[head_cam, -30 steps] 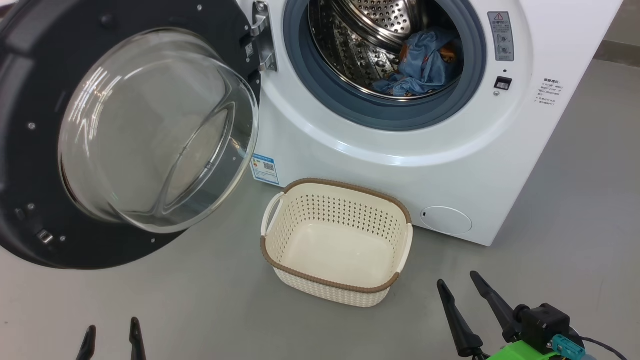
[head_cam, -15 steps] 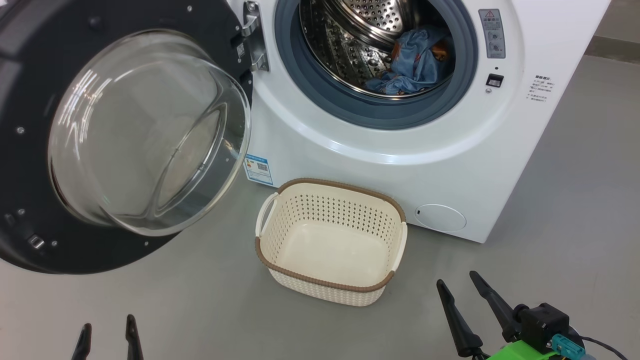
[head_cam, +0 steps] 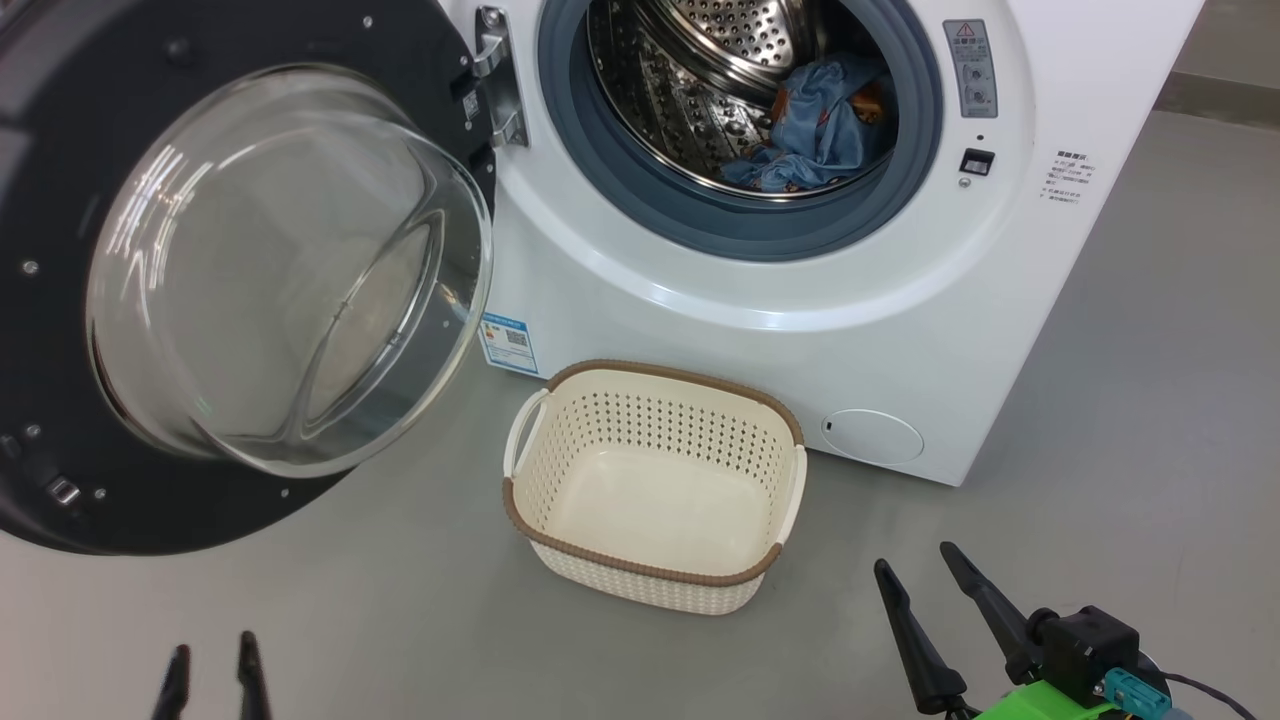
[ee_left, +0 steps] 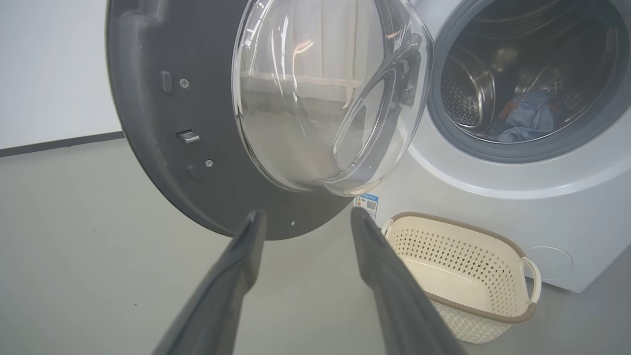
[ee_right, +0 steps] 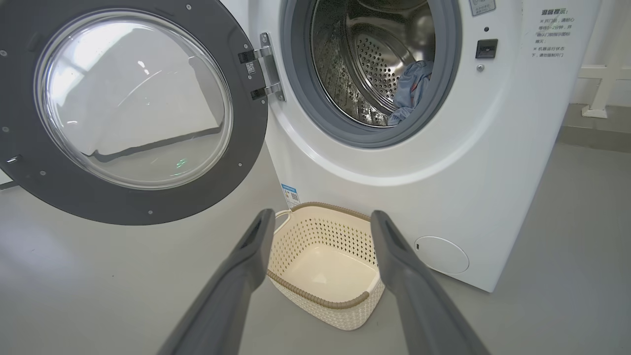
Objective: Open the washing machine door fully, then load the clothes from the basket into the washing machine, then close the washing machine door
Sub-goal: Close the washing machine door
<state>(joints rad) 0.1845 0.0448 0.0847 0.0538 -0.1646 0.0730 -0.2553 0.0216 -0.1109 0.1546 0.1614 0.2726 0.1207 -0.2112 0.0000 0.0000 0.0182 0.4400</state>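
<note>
The washing machine (head_cam: 800,330) stands with its drum exposed. Its door (head_cam: 290,270) is swung out wide to the left, glass bowl facing me. Light blue clothes (head_cam: 810,130) lie inside the steel drum, also seen as clothes (ee_right: 411,91) and clothes (ee_left: 532,116). On the floor before the machine sits the cream basket (head_cam: 640,572), with nothing in it. My left gripper (head_cam: 212,650) hovers low at the lower left, open and holding nothing, short of the door (ee_left: 162,123). At the lower right, my right gripper (head_cam: 914,558) is open and holds nothing, pointing toward the basket (ee_right: 320,298).
Grey floor surrounds the machine. The open door overhangs the floor on the left. A round white cover (head_cam: 872,436) and a blue label sticker (head_cam: 505,343) mark the machine's lower front. A white wall with a dark baseboard (ee_left: 59,144) lies beyond the door.
The head camera has shifted slightly, sliding the whole scene left. The left gripper's fingers have drawn a little closer together. The right gripper has kept still.
</note>
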